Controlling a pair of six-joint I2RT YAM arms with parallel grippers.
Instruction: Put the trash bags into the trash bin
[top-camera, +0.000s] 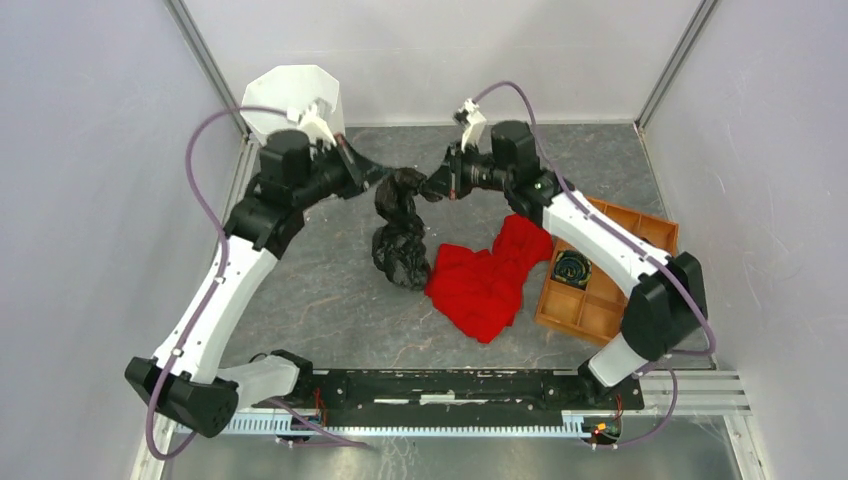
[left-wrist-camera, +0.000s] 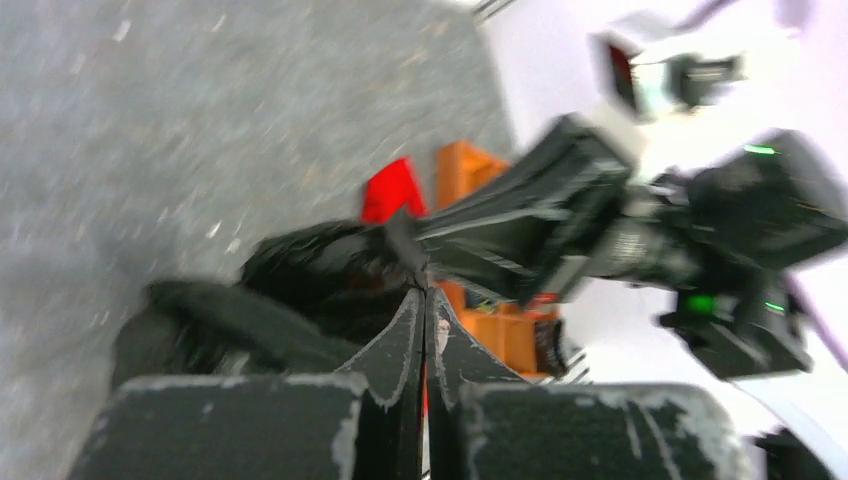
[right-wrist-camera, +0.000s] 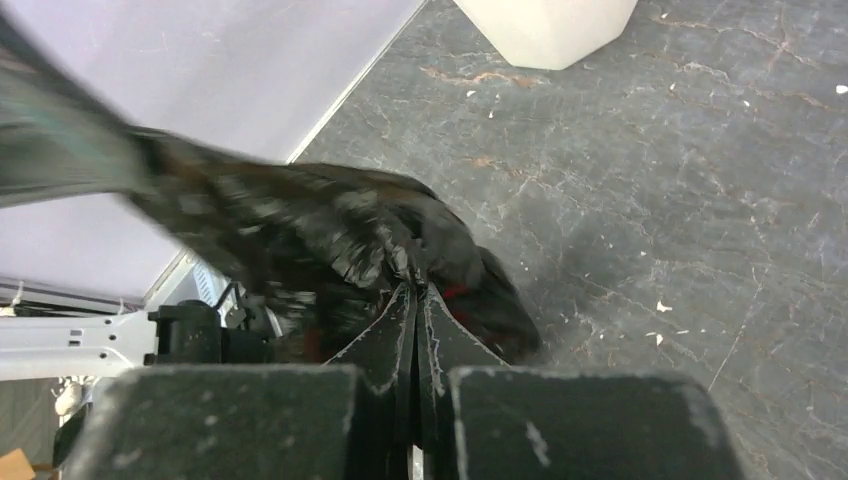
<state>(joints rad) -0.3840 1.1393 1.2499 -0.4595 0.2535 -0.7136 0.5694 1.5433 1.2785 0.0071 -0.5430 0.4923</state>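
Counter (top-camera: 320, 300): a dark grey, stone-look sheet with pale veins and white flecks, matt, spread under both my arms.
Room: plain pale lilac walls (top-camera: 90, 200) close in on three sides.
Left end effector (top-camera: 372, 180): fingers pressed together to a thin seam, pinching a fold of the trash bag (top-camera: 400, 235) at the tips.
Right end effector (top-camera: 437, 187): clamped just as tight, its tips facing my left ones and nipping the same bag from the other side.
Trash bag: thin, glossy black film, heavily crumpled. Its top is bunched between my two end effectors, and the rest hangs twisted to a wad on the counter below them.
Trash bin (top-camera: 290, 100): white plastic with a faceted rim and smooth tapering sides. It stands upright just behind my left end effector, apart from the bag.
Red cloth (top-camera: 490, 280): soft, matt and rumpled, lying below my right end effector and just beside the bag's lower wad.
Orange tray (top-camera: 645, 228): rigid, flat and divided into compartments, lying under my right arm. A round dark thing (top-camera: 573, 270) sits in one compartment.
Writing: the marks on that round thing are too small to read.
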